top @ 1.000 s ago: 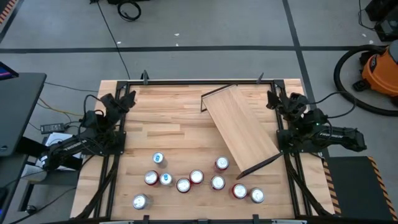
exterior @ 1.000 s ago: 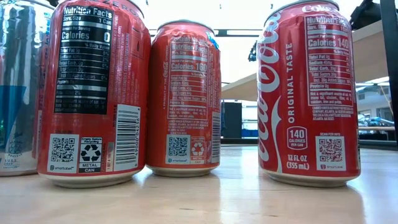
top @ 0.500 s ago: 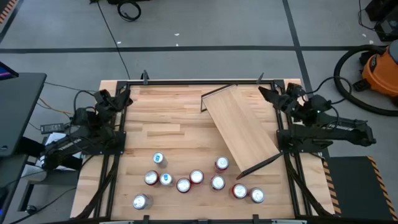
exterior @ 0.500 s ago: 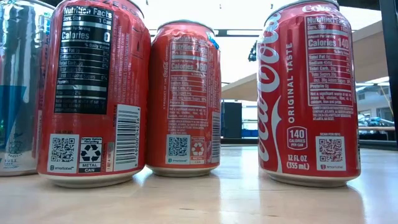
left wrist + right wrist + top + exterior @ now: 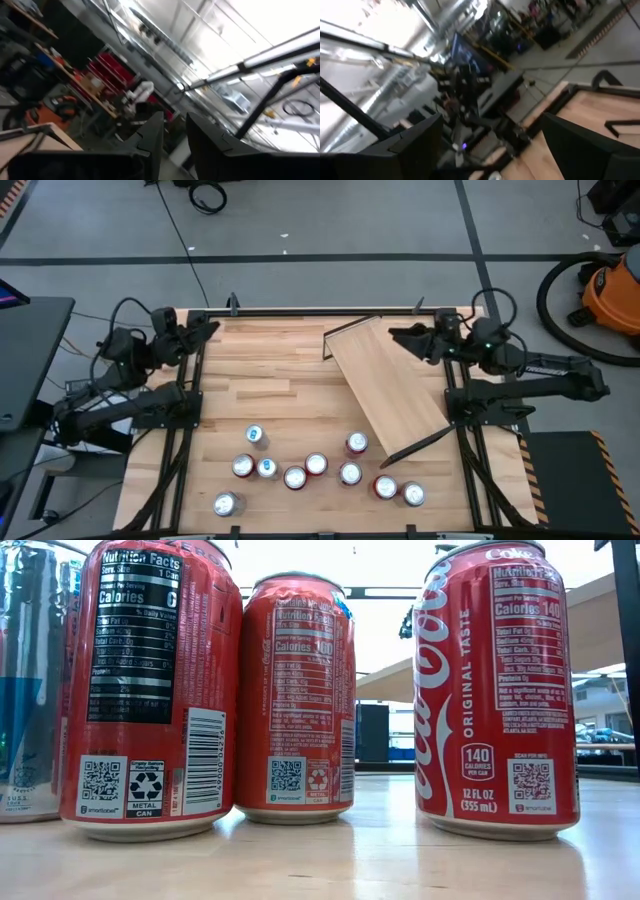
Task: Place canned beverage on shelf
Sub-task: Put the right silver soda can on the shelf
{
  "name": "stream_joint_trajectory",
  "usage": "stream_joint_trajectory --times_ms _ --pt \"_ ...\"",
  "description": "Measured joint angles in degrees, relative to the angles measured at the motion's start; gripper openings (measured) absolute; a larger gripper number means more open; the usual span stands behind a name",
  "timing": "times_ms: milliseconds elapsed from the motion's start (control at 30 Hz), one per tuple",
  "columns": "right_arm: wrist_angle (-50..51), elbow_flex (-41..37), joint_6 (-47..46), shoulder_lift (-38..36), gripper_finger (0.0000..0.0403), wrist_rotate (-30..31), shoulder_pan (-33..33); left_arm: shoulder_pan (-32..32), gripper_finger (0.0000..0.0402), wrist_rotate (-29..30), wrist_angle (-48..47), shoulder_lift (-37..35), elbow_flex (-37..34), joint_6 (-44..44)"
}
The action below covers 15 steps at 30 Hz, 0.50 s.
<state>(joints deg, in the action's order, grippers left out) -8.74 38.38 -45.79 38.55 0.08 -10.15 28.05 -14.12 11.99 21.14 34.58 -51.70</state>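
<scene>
Ten cans (image 5: 316, 464) upright beside one shelf (image 5: 388, 387).

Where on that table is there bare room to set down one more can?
The far-left stretch of the table, between the left gripper and the tilted shelf, is bare. So is the shelf's own top. The near edge is crowded: the cans cluster there, up to the shelf's near end. The right gripper hangs above the shelf's far end.
</scene>
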Motion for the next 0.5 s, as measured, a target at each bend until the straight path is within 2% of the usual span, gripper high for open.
stream_joint_trajectory --times_ms 100,200,500 --pt "3.6 3.1 1.1 2.8 0.0348 0.0 2.3 0.0 0.0094 -2.3 -1.4 2.6 2.7 0.8" --pt "7.8 6.7 2.0 5.6 0.0348 0.4 4.5 0.0 0.0094 -3.1 -6.8 4.9 6.3 3.7" --pt "22.6 20.0 5.1 14.3 0.0348 10.0 12.9 -1.7 0.0094 -3.6 -24.7 13.0 18.1 11.6"
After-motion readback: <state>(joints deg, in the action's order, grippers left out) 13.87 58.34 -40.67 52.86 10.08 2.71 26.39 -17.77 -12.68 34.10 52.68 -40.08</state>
